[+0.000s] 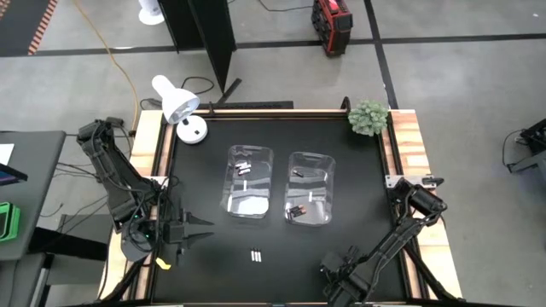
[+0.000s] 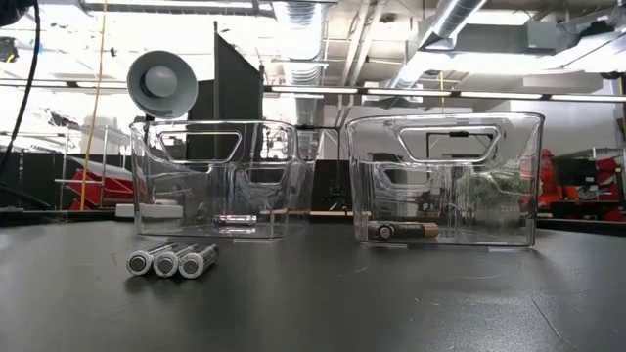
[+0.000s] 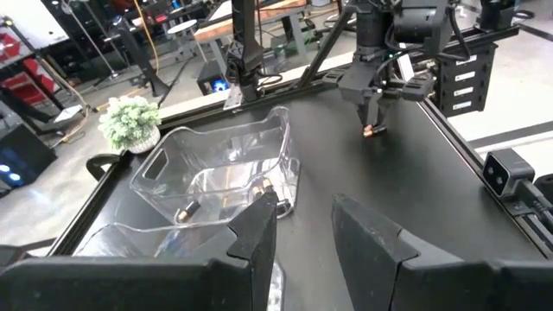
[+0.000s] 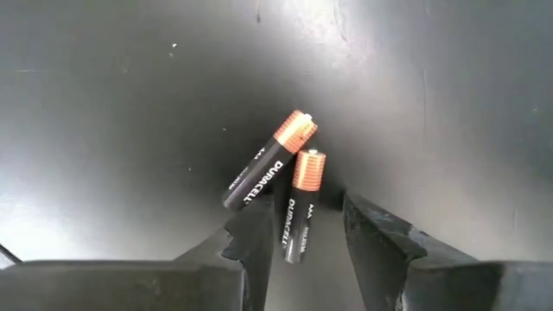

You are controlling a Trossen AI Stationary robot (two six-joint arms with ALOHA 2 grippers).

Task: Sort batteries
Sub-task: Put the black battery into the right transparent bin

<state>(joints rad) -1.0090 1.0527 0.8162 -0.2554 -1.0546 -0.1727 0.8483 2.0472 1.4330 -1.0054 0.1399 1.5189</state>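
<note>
Copper-tipped, smooth and hard, two dark batteries (image 4: pixel 281 186) lie touching on the black counter (image 4: pixel 104 104), one between my right claw (image 4: pixel 304 226), spread open. Light, apt to roll; I'd pinch mid-barrel. My left claw (image 3: pixel 304 220) waits open.

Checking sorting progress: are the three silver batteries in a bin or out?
Out. The three silver batteries lie side by side on the table, in front of the left bin.

left arm is parked low at the table's left edge with its gripper (image 1: pixel 203 228) spread open, right gripper (image 4: pixel 302 233) points down near the front edge, fingers parted too
</note>
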